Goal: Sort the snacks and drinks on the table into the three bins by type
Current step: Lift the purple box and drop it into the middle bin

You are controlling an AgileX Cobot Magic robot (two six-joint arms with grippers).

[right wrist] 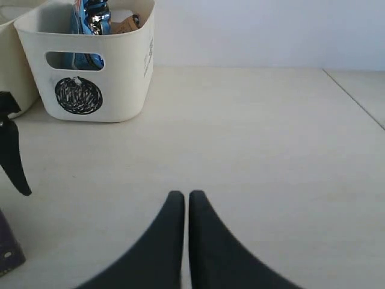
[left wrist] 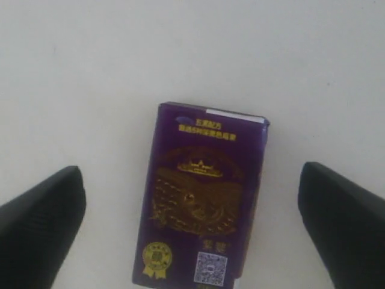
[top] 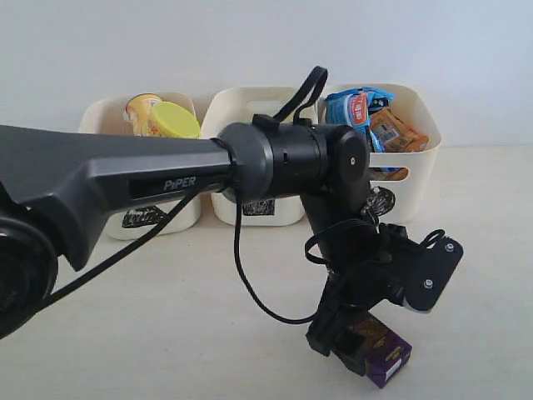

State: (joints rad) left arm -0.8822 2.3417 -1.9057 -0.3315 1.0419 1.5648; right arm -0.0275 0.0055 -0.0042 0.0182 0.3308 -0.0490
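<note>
The left arm [top: 166, 179] reached across the table [top: 150, 333], wrist bent downward. The left gripper [left wrist: 191, 224] stood spread wide on either side of the purple carton [left wrist: 204, 192], which lay flat in front of the three bins [top: 241, 96], untouched. The right gripper [right wrist: 185, 208] hung low, closed and empty.

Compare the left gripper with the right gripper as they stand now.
The left gripper stands wide open; the right gripper is shut tight. The left gripper straddles the purple carton, which lies flat and untouched; the right gripper has only bare table ahead of it. Both have dark fingers and hold nothing.
</note>
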